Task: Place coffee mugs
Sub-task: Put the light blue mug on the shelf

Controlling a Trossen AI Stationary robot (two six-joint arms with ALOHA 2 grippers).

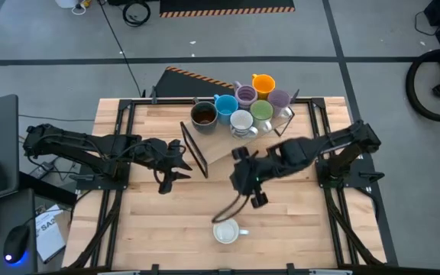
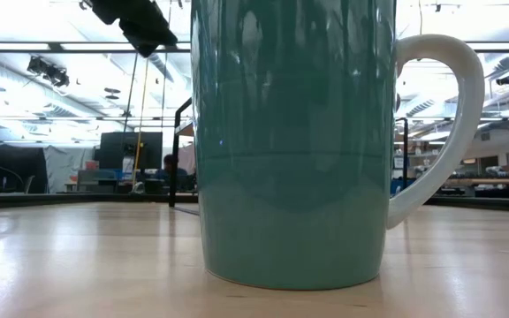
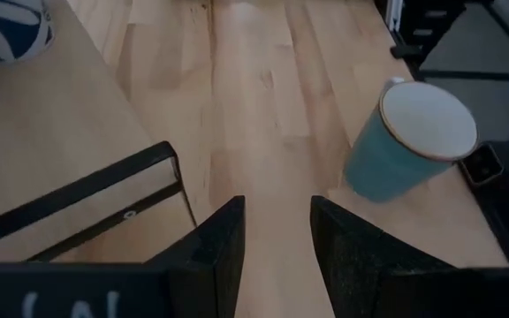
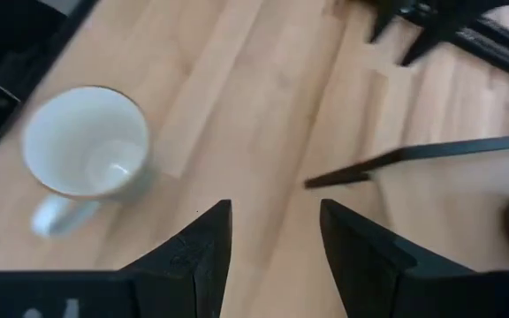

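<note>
Tabletop: light wood planks w/ dark frame rails along the sides.
Mug cluster: at far edge of tabletop, centre-right, packed close. Orange mug farthest back; purple mug and second purple mug either side of it; blue mug, green mug, white mug in front; dark brown mug at the cluster's left end.
Lone mug: teal outside, white inside, white handle. Upright near front edge, about centre, well apart from the cluster. In low view it fills the frame, handle on pic's right. Nothing touching it.
Left hand: over left-centre of tabletop, above the wood, fingers apart, nothing between them. Lone mug shows ahead of it in left wrist view, not touched.
Right hand: over centre of tabletop, between cluster and lone mug, nearer the lone mug but clear of it. Fingers apart, empty; bare wood in the gap.
Black frame: thin dark stand, standing on tabletop between the two hands, just in front of dark brown mug.
Floor: grey, beyond tabletop; striped hazard mat at the far side.
Room in low view: lit ceiling, dark screens far back, blurry.
</note>
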